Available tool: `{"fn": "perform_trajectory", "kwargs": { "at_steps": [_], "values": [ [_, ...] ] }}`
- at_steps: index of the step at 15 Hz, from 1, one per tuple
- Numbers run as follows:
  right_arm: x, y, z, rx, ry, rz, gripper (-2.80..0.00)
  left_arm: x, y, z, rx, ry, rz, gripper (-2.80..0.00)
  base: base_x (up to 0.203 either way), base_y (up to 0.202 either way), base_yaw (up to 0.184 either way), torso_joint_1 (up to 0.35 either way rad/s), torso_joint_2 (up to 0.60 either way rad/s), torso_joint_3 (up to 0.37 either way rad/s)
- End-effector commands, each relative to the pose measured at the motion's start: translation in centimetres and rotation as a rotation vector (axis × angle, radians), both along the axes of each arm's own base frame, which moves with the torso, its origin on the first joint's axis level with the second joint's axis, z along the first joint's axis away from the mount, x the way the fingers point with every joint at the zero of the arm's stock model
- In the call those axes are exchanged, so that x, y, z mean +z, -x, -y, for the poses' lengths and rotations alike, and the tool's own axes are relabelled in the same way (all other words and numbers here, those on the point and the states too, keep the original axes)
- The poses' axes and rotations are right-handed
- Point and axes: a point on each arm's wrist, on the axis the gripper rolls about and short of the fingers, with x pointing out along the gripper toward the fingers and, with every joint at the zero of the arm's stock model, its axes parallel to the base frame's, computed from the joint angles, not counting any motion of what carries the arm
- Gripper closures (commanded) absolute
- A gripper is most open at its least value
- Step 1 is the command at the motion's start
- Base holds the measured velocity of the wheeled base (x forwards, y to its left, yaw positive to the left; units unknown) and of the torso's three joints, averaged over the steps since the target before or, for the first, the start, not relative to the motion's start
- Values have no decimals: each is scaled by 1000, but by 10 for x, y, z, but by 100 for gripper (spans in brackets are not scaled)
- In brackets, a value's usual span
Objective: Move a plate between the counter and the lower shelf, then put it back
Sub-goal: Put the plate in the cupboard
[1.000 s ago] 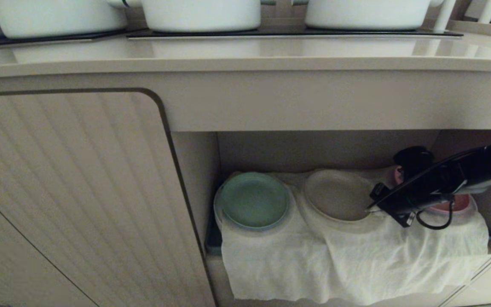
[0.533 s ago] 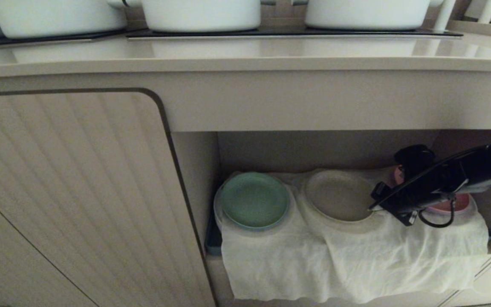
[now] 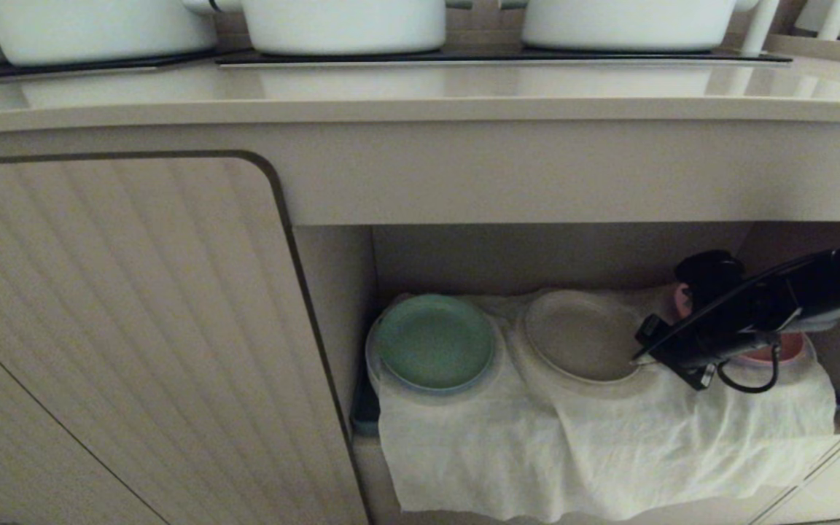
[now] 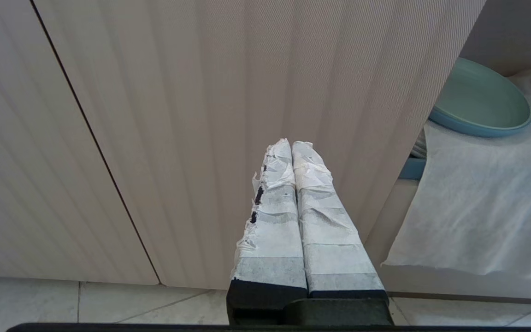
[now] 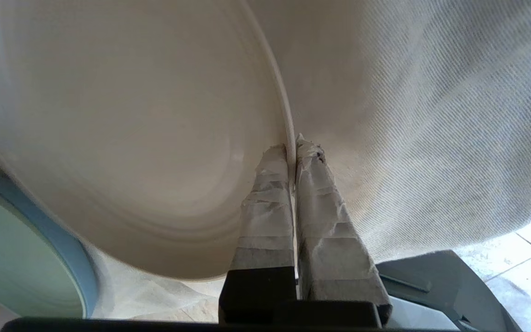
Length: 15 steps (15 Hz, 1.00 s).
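1. The plate is seen on the middle mound of the white cloth in the lower shelf, well below the desk.
2. Its rim on the robot's right side is pinched between the taped fingers of the right gripper; one finger lies inside the rim and the other outside, against the cloth.
3. The grip is judged to be narrow, taken on the edge alone. A slip or a tilt of the plate could follow if it is lifted quickly, since its whole weight hangs away from the fingers.
4. The cloth may be caught together with the rim by the outer finger; if so, the cloth and the neighbouring plates could be dragged along.
5. A green plate is seen just beside the plate on the left mound, and a pink plate lies to the right, largely hidden behind the right arm. Either could be knocked on the way out.
6. The underside of the desk overhangs the recess, so the plate must be drawn forward before it is raised, or the edge would be struck.
7. White pots stand along the back of the desk.
8. The left gripper is held idle before the ribbed door, its fingers pressed together on nothing.
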Motion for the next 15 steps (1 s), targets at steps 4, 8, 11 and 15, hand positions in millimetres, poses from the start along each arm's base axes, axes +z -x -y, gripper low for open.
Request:
{"fn": "perform_trajectory", "kwargs": {
  "at_steps": [4,8,11,15],
  "values": [
    [-3,3,0,-1,-4,-13,0,0,0,0,1,1,1,0,0,0,0,0,0,0],
    [-1,1,0,-3,-2,0,0,0,0,0,1,1,1,0,0,0,0,0,0,0],
    [3,-2,0,-3,-2,16,0,0,0,0,1,1,1,0,0,0,0,0,0,0],
    [8,-6,0,-2,-3,32,0,0,0,0,1,1,1,0,0,0,0,0,0,0]
  ]
}}
